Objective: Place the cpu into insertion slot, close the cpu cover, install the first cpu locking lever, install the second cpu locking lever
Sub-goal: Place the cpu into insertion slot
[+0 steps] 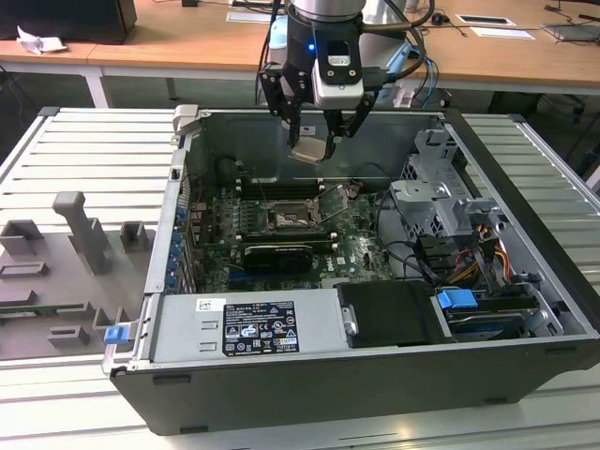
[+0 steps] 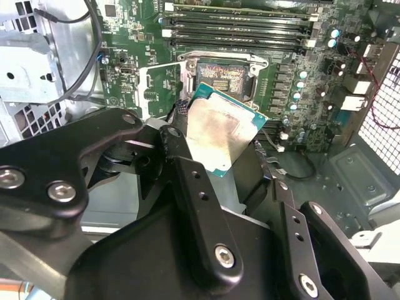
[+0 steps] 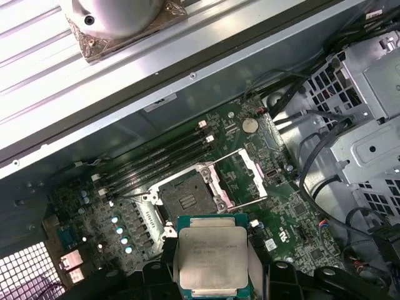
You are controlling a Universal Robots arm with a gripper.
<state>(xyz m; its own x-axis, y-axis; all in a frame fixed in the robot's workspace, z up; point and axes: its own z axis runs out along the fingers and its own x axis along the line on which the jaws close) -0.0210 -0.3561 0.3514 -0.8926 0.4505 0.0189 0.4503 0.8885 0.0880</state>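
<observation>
My gripper (image 1: 312, 142) hangs above the open computer case, shut on the cpu (image 1: 309, 150), a flat square chip with a pale metal face, held tilted. Both wrist views show the cpu (image 2: 222, 128) (image 3: 212, 256) pinched by its edges between the black fingers (image 2: 178, 134). It is held in the air above the board, apart from it. Below it lies the insertion slot (image 1: 284, 220) (image 2: 222, 78) (image 3: 187, 197), a dark square recess in the green board with nothing in it. The cpu cover (image 3: 253, 170) (image 2: 142, 87) is swung open beside the slot.
Long black memory slots (image 2: 244, 28) run beside the socket. A black expansion card (image 1: 277, 255) lies across the board. A metal drive cage (image 1: 436, 202) with cables stands on the exterior view's right. A grey fixture (image 1: 84, 234) sits outside the case.
</observation>
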